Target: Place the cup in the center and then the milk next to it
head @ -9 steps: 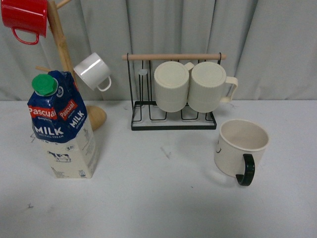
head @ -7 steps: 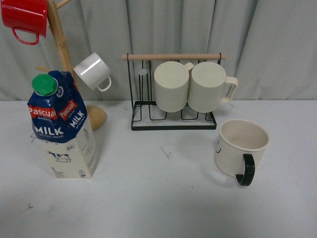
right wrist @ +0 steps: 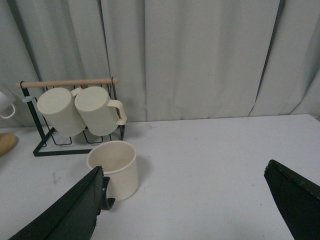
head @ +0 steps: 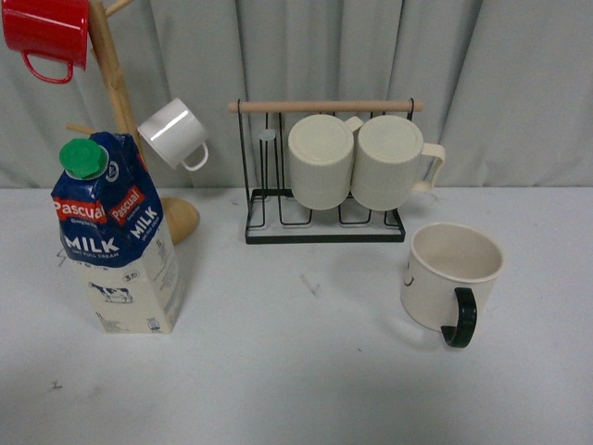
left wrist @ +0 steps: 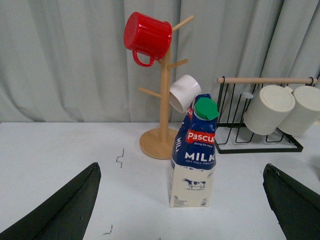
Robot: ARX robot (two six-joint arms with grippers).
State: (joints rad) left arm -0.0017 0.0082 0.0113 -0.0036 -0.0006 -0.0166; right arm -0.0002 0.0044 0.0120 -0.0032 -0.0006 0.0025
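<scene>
I see one pale table (head: 296, 389), and I place everything on it by the one wire rack (head: 278, 107) at the back. My two grippers show only in their wrist views. The left gripper (left wrist: 181, 166) is spread wide with nothing in it, and so is the right gripper (right wrist: 183, 167). One wooden mug tree (head: 116, 93) stands just to the left of the rack. One milk carton (head: 119, 250) stands upright to the left of the rack and nearer to me, with its green cap (head: 83, 159) on. One cup (head: 435, 287) sits upright to the right of the rack and nearer to me, with its dark handle facing me. Two ribbed mugs (head: 321, 159) hang side by side on the rack. One red mug (head: 46, 32) and one small white mug (head: 171, 133) hang on the tree.
</scene>
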